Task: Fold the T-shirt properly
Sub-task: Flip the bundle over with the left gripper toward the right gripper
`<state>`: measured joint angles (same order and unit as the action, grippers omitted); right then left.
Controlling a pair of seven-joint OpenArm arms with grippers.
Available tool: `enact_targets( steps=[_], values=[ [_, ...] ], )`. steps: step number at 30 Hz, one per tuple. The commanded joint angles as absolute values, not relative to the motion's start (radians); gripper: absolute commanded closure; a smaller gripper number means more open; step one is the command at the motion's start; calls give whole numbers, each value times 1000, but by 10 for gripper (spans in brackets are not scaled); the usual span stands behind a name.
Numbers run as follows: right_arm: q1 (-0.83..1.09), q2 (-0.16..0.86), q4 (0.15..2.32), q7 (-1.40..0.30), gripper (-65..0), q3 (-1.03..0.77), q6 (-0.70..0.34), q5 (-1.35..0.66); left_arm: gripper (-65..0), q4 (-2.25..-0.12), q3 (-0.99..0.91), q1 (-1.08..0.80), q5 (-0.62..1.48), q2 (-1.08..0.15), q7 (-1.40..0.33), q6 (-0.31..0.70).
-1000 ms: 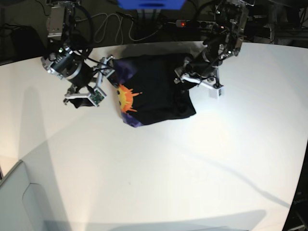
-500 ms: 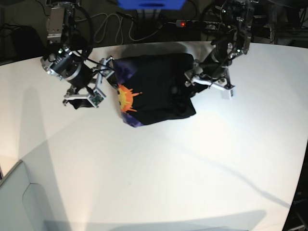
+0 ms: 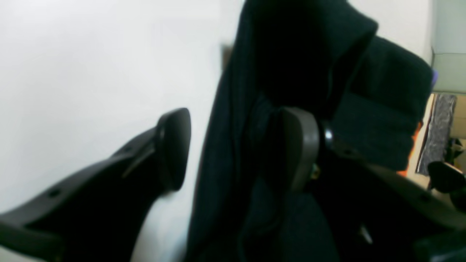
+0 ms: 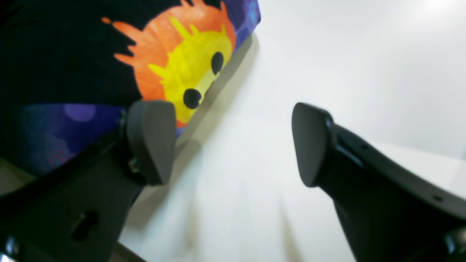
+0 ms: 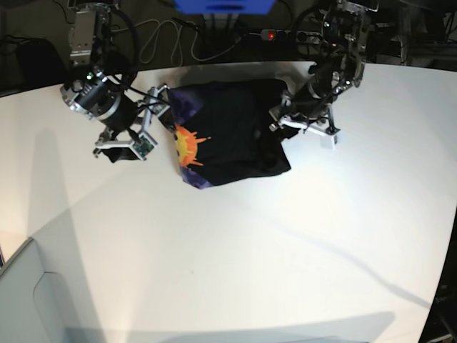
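The black T-shirt (image 5: 232, 132) lies folded in a rough square at the back middle of the white table (image 5: 250, 250), its orange sun-face print (image 5: 187, 146) and purple patches along its left edge. My left gripper (image 5: 303, 127) is open at the shirt's right edge. In the left wrist view this gripper (image 3: 235, 116) has a thick dark fold of the shirt (image 3: 378, 120) standing between its spread fingers (image 3: 173, 149). My right gripper (image 5: 146, 118) is open and empty just left of the shirt. In the right wrist view this gripper (image 4: 229, 142) sits beside the print (image 4: 182, 69).
Cables (image 5: 161, 39) and a power strip with a red light (image 5: 270, 33) lie beyond the table's back edge. A blue box (image 5: 223, 6) stands at the top middle. A pale ledge (image 5: 28, 286) is at the front left.
My left gripper moved off the shirt's top to the right, then came back a little to its right edge. The right arm and the shirt have barely moved.
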<state>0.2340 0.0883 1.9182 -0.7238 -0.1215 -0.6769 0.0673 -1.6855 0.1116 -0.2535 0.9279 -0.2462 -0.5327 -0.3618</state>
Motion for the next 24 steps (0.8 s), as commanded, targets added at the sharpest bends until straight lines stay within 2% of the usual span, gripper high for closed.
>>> enact_targets(
  steps=[1, 4, 9, 13, 16, 21, 24],
  values=[
    [229, 93, 1937, -702, -480, -124, -698, 53, -370, -1679, 133, -242, 937, -246, -578, -377],
    [234, 93, 1937, -702, -480, -124, -698, 53, -354, -1658, 148, -231, 937, -246, -588, -377],
    [237, 93, 1957, -702, -479, -125, -698, 53, -162, -1655, 145, -228, 937, -246, -579, -375],
    [231, 93, 1983, -702, -479, -127, -698, 53, -92, -1653, 151, -205, 937, -246, -588, -375],
    [228, 93, 1986, -702, -479, -143, -698, 53, 0, -1653, 151, -179, 931, -246, -590, -375],
    [232, 87, 1986, -702, -479, -217, -698, 53, 0, -1618, 156, -124, 935, -251, -593, -375],
    [239, 87, 1986, -702, -479, -265, -698, 53, 0, -1535, 232, -35, 926, -266, -619, -372]
  ],
)
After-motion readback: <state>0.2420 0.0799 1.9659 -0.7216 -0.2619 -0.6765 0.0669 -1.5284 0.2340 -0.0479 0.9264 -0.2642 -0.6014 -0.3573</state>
